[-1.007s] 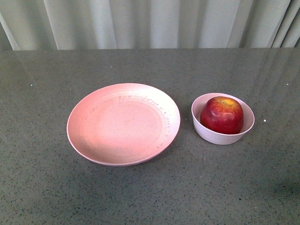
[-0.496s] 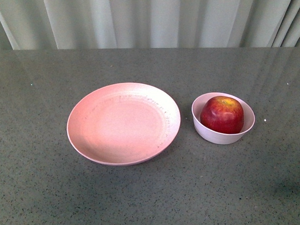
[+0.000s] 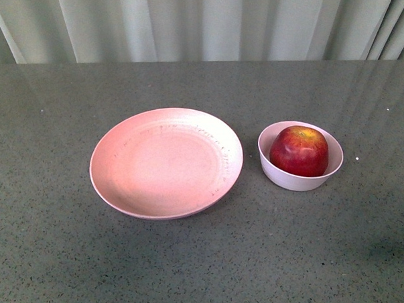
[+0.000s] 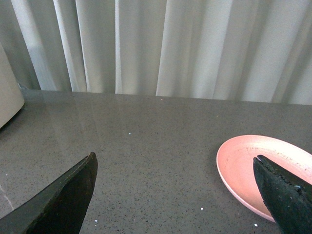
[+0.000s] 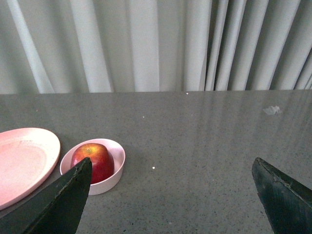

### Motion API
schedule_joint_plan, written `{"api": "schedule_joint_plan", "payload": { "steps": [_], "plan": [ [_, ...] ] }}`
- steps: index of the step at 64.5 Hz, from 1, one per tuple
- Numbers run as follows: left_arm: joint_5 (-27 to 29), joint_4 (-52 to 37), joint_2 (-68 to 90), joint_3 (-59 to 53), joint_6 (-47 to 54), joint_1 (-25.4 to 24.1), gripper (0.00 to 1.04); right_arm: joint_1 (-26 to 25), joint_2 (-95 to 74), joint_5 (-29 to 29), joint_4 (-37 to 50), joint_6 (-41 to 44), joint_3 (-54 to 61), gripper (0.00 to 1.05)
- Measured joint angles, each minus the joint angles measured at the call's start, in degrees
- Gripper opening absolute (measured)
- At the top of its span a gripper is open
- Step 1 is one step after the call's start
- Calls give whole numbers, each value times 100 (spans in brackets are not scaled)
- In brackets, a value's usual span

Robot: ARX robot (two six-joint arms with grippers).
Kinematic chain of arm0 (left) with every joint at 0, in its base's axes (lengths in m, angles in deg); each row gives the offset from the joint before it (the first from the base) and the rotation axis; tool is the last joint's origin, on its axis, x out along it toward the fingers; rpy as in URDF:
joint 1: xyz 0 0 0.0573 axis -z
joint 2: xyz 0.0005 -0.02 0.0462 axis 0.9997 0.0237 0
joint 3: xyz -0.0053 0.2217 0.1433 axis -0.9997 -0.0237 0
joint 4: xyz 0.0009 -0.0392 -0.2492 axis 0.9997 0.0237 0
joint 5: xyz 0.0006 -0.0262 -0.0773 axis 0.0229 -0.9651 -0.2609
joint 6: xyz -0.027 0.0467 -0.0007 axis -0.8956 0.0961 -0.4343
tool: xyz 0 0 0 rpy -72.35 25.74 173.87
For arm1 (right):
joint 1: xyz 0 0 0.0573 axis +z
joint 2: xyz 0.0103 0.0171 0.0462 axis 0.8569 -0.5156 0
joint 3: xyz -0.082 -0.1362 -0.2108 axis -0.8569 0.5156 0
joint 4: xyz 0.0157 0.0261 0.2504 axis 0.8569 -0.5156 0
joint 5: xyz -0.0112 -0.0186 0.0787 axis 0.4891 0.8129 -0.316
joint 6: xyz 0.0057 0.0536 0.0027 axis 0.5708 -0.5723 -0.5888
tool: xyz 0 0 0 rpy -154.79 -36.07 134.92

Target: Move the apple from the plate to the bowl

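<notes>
Nothing moved — apple [image 3: 299,150] in bowl [image 3: 292,179], grey table [image 3: 207,258].

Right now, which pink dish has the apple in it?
The small deep bowl, to the right of the plate. It holds the red apple; the wide, shallow plate has nothing on it.

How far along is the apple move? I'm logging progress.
It looks done: the apple sits inside the bowl, and the plate beside it holds nothing. Nothing is in hand: the left gripper and right gripper are both open, holding nothing. Nothing appears left.
</notes>
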State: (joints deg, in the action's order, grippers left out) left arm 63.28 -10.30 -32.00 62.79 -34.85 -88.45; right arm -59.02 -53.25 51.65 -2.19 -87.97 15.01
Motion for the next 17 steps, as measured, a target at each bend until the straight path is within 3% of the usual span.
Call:
{"api": "schedule_joint_plan", "payload": {
  "steps": [17],
  "plan": [
    [0,0,0,0,2,0,96,0,0,0,0,0,0,96]
  ]
}}
